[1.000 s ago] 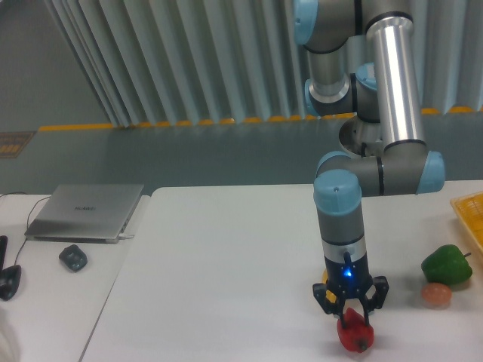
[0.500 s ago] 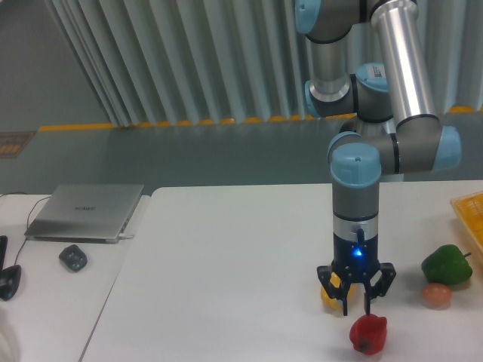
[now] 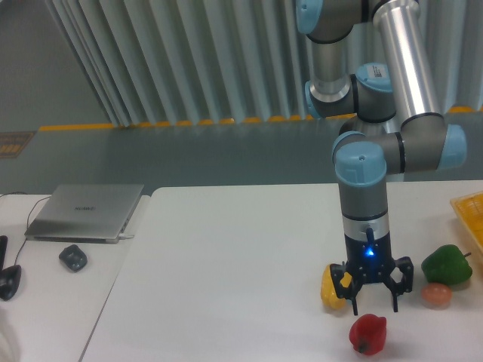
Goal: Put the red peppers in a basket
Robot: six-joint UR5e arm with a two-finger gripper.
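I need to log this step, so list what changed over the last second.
The gripper let go of the glossy red bell pepper, moved right and now hangs open just above it, uncovering the yellow pepper. The red pepper shifted slightly right. Green pepper, yellow-orange plastic basket and grey laptop stayed put.

On the white table [image 3: 226,256], the glossy red bell pepper [image 3: 368,334] lies nearest the front edge. The black two-finger gripper [image 3: 375,297] hangs at its 12 o'clock, fingers spread, clear of it. The yellow pepper [image 3: 332,287] sits at the gripper's 9 o'clock. A small peach-coloured round fruit [image 3: 437,295] lies at its 3 o'clock, touching the green pepper [image 3: 446,265] behind. The yellow-orange plastic basket [image 3: 470,210] stands at 1 o'clock. A grey closed laptop [image 3: 84,211] lies far off at 10 o'clock.
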